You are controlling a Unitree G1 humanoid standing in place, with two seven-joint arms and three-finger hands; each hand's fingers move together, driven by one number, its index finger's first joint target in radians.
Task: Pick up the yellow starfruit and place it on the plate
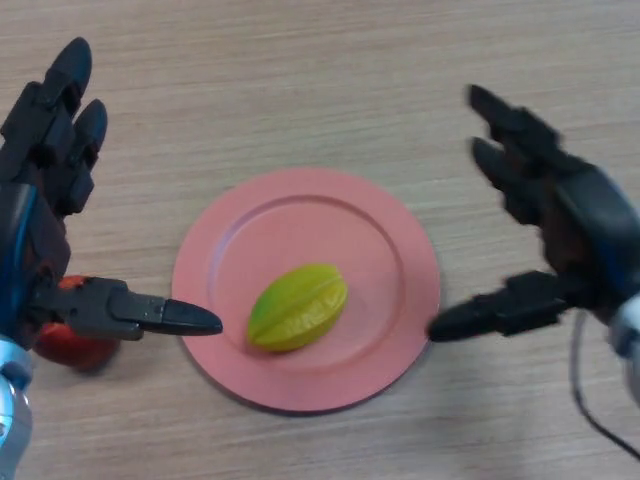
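Observation:
The yellow-green starfruit [297,307] lies on the pink plate [385,255], slightly front of its middle. My left hand [45,170] hovers at the plate's left with fingers straight and thumb pointing at the fruit, touching nothing. At the plate's right my right hand [560,215] is also open, its thumb tip near the plate's rim. Neither hand holds anything.
A red object [72,347] lies on the wooden table [300,70] under my left thumb, mostly hidden by the hand.

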